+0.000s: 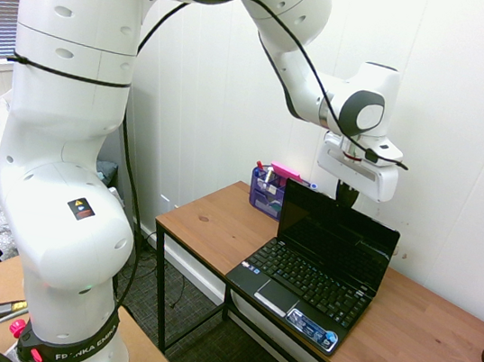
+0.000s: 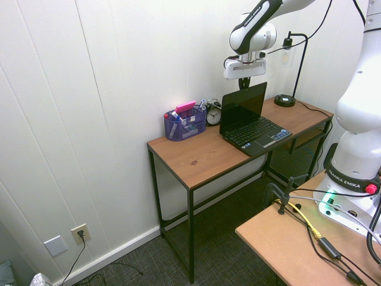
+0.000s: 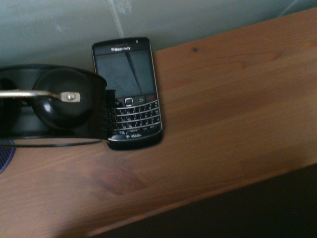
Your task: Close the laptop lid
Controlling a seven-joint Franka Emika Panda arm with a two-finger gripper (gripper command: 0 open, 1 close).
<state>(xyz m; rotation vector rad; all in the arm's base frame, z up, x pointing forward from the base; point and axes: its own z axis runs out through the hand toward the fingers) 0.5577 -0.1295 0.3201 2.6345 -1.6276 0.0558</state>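
Looking through the first exterior view, I've got the laptop lid standing wide open, leaning a touch back past upright, its dark screen facing out over the keyboard. My gripper hangs just behind the lid's top edge, wall side, its dark tip peeking above the rim. I can't tell from here whether it touches the lid or whether the fingers are spread or closed, since the lid hides most of them. The netbook sits mid-surface, with a blue pen holder off toward the corner behind it.

Switching to the second exterior view: same story from the other side. The lid is up, and the gripper sits right at its top edge. The fingers are too small and dark against the lid to read. An alarm clock stands between the pen holder and the laptop.

Wrist view now: the lid's dark back fills the bottom right corner. I'm looking at bare wood, a BlackBerry phone lying by the wall, and the black clock beside it, so the camera is aimed behind the screen.

My read: nothing is closed yet. The arm is placed behind the lid; the whole push forward and down onto the keyboard is left.
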